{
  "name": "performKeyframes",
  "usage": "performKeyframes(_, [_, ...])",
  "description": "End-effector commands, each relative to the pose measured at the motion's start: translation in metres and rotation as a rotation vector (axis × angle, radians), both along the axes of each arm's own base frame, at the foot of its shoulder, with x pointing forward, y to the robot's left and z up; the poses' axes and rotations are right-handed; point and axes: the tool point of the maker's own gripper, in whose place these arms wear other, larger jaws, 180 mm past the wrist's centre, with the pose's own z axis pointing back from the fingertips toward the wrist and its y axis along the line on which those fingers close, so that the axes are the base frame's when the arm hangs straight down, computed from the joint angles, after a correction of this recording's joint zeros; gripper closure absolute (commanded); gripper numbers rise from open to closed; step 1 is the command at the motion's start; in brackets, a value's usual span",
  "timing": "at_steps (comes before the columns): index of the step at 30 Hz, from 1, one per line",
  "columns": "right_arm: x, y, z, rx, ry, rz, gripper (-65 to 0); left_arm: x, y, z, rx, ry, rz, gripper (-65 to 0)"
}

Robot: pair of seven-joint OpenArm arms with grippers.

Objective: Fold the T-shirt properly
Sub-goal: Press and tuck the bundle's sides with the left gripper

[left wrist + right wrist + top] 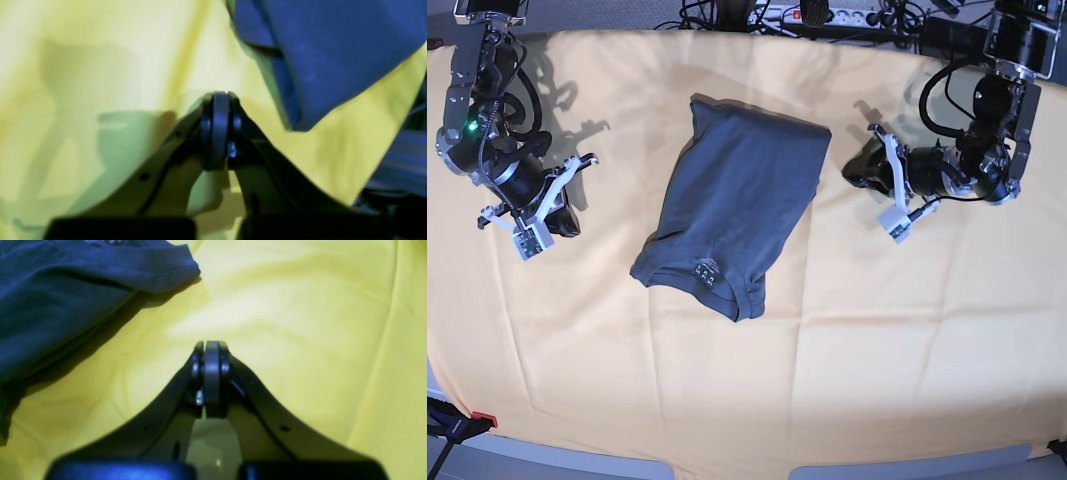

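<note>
Both grippers closed and empty — we see the left gripper (895, 190) and right gripper (549, 200) flanking the T-shirt (732, 200).
Folded narrow, it lies mid-cloth (877, 330); our wrist views catch only its edges — the base view shows the collar label.
</note>
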Motion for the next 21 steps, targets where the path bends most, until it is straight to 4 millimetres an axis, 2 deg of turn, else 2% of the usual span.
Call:
performKeyframes(1, [0.006, -0.001, 0.014, 0.002, -0.049, 0.007, 0.0, -0.007, -0.007, -0.001, -0.014, 0.018, -0.024, 0.0])
performKeyframes(7, [0.006, 0.002, 0.015, 0.021, -0.050, 0.013, 0.0, -0.023, -0.049, 0.000, -0.146, 0.033, -0.064, 0.0])
performKeyframes(16, [0.005, 0.007, 0.017, 0.059, -0.050, 0.025, 0.0, -0.029, -0.120, 0.017, -0.353, 0.022, -0.087, 0.0])
performKeyframes(18, [0.005, 0.008, 0.016, 0.055, -0.047, 0.031, 0.0, -0.032, -0.131, 0.019, -0.370, 0.020, -0.109, 0.0])
performKeyframes(21, [0.001, 0.011, 0.014, 0.051, -0.033, 0.059, 0.0, -0.031, -0.135, 0.021, -0.371, 0.003, -0.129, 0.0])
